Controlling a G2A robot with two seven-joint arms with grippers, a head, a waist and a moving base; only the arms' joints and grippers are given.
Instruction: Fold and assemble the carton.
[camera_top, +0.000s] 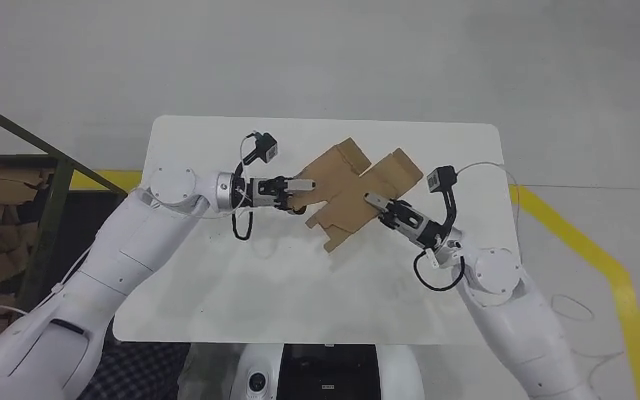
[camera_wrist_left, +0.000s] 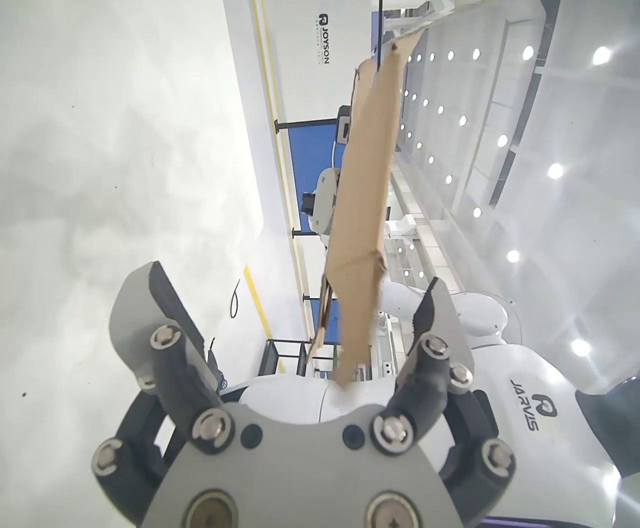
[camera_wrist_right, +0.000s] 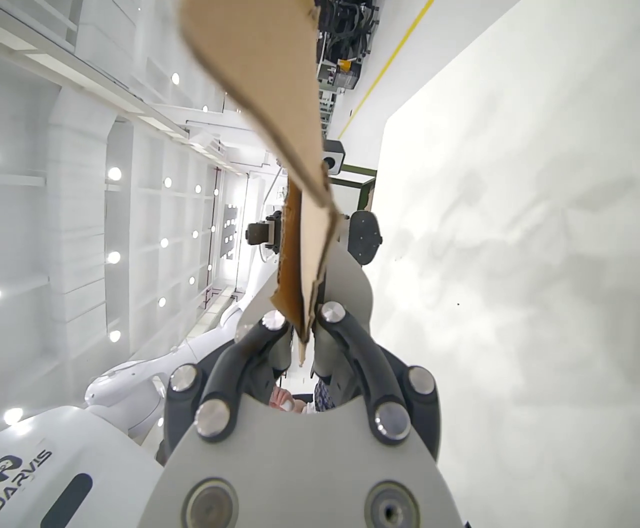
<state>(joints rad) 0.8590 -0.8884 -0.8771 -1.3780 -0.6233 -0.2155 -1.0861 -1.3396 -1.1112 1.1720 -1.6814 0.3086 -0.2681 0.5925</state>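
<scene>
The carton (camera_top: 350, 185) is a flat brown cardboard blank with several flaps, held over the middle of the white table (camera_top: 200, 290). My right gripper (camera_top: 378, 206) is at its right edge, and in the right wrist view this gripper (camera_wrist_right: 302, 322) is shut on a corner of the carton (camera_wrist_right: 295, 240). My left gripper (camera_top: 300, 187) is at the blank's left edge. In the left wrist view it (camera_wrist_left: 290, 300) stands open, its fingers (camera_wrist_left: 155, 310) wide apart, and the thin edge of the carton (camera_wrist_left: 362, 215) hangs between them without touching either pad.
A dark metal frame (camera_top: 40, 190) with cardboard pieces stands off the table's left side. A yellow line (camera_top: 580, 240) runs along the floor to the right. Bare table surface lies in front of and behind the carton.
</scene>
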